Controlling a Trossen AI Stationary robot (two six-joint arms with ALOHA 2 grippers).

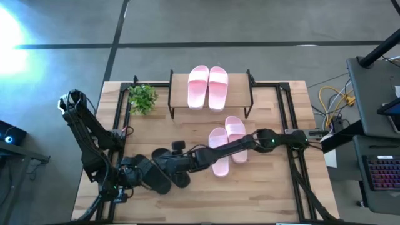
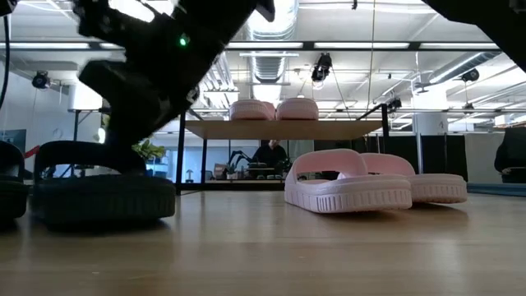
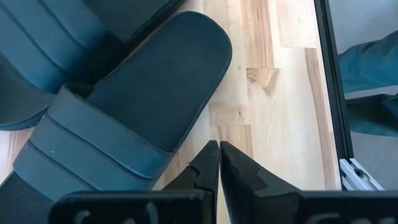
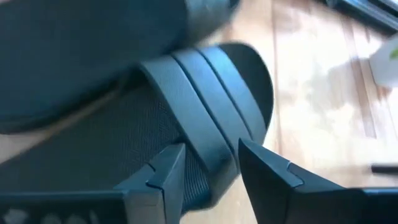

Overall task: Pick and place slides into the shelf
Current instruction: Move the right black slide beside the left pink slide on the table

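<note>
- You see the shelf (image 1: pixel 211 110) at the far middle of the wooden table (image 1: pixel 275 187), with one pair of pink slides (image 1: pixel 208 87) side by side on its top board
- In the low view the same pair (image 2: pixel 274 109) sits on the light board, and the shelf's lower level looks free of slides from there
- A second pink pair (image 1: pixel 228 145) lies on the tabletop in front of the shelf, the two slides touching along their sides; the right arm crosses over them
- The two black slides (image 1: pixel 164 174) lie at the near left of the table, close to each other, partly under the grippers
- The right gripper (image 1: pixel 177 167) reaches from the right side across the table to the black slides. In the right wrist view its fingers (image 4: pixel 161 177) stand apart, one on each side of the ribbed strap of a black slide (image 4: pixel 205 124), with no squeeze visible on it
- The left gripper (image 1: pixel 139 170) is low at the near left, just beside the black slides. In the left wrist view its fingers (image 3: pixel 205 168) are pressed together with nothing between them, and the other black slide (image 3: pixel 137 106) lies just ahead of the tips on the wood
- A small green plant (image 1: pixel 142 98) stands at the far left of the table, beside the shelf
</note>
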